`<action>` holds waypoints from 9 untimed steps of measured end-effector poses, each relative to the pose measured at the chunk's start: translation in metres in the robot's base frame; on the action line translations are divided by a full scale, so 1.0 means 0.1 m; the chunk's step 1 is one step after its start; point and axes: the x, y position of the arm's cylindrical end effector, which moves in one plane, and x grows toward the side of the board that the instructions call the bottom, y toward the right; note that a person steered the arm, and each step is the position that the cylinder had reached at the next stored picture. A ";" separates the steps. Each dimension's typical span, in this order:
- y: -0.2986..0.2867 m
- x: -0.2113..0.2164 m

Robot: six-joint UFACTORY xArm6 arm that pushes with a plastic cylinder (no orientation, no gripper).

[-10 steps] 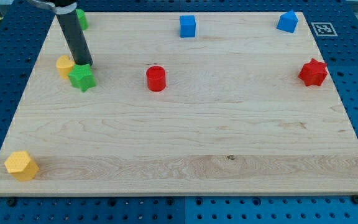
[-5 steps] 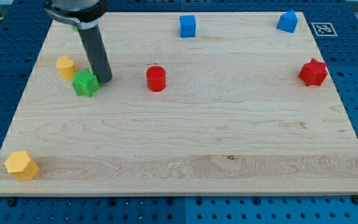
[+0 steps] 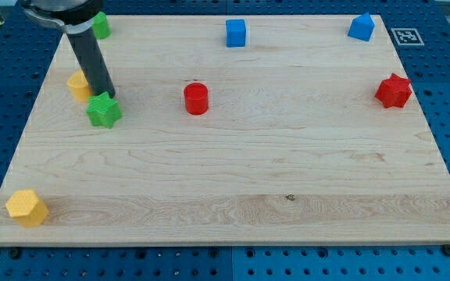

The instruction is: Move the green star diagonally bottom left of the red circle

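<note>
Green star (image 3: 104, 110) sits on the pale wooden table (image 3: 248, 179), well to the view's left of the red circle (image 3: 196, 98) and only slightly lower. My tip (image 3: 102, 93) rests touching the star's upper edge, beside a yellow block (image 3: 77, 84); that placing suits a push toward the view's bottom, which I judge the star needs to end diagonally bottom left of the circle. No jaws exist on this rod, so nothing is held.
</note>
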 end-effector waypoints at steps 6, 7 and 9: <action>-0.31 0.45; -0.09 0.47; 0.02 0.47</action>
